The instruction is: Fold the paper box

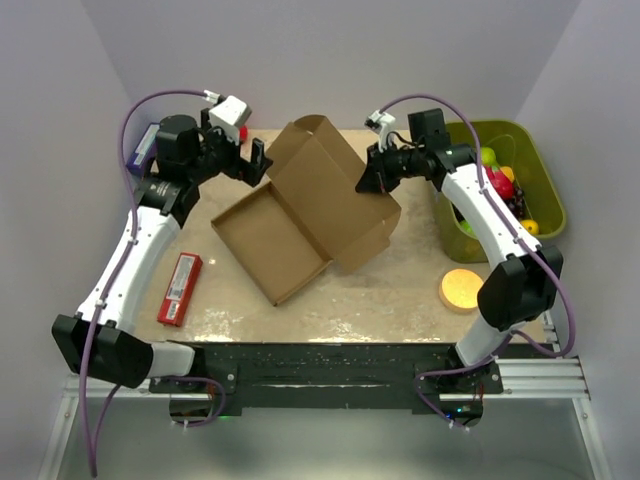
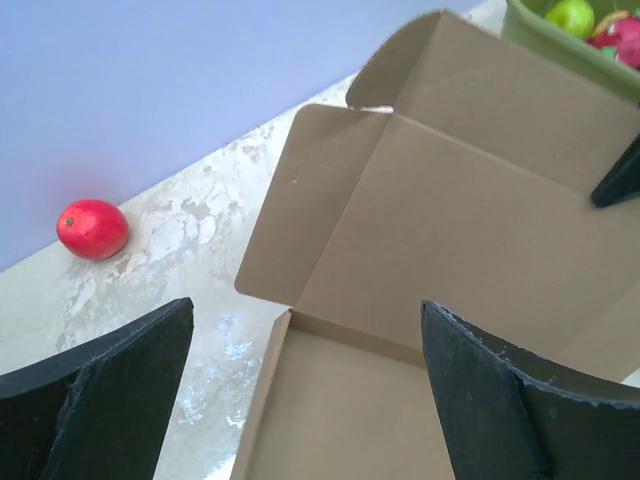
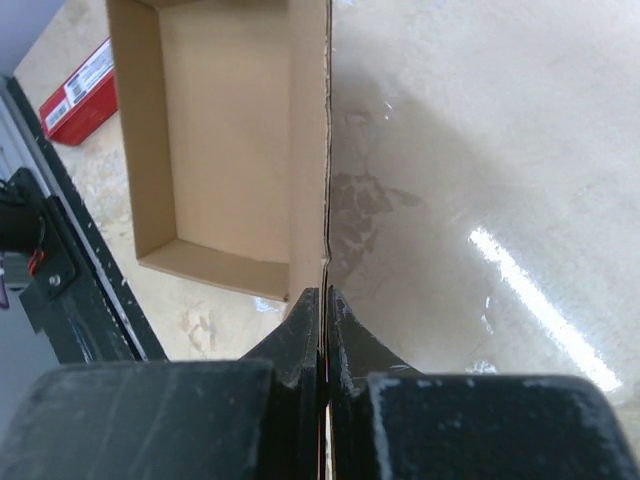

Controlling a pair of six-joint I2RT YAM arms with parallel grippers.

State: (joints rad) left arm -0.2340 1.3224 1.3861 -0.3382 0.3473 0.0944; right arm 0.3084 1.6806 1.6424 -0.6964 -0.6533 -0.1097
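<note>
Brown cardboard fills the middle of my table (image 1: 400, 290): the box (image 1: 272, 240) hangs from my right gripper with its shallow tray off the surface, turned at an angle. Its lid (image 1: 335, 195) is raised behind the tray, leaning back towards the far right. An end flap (image 1: 315, 130) stands at the lid's far edge.

My right gripper (image 3: 323, 297) is pinched tight on the lid's thin edge. From its wrist camera I see the two fingers pressed together with the cardboard sheet between them, and the tray beyond on the left. From above, this grip sits on the lid's right side, near the green bin (image 1: 548, 190).

My left gripper (image 2: 307, 312) is spread wide and holds nothing. It hangs close to the lid's side flap (image 2: 285, 210), pointing at the lid's inner face. I cannot tell from above whether a fingertip touches that flap.

A red fruit (image 2: 92, 228) sits by the far wall, well apart from the box. A red packet (image 1: 181, 288) lies beside the left arm, and a round yellow disc (image 1: 462, 288) rests near the right arm.
</note>
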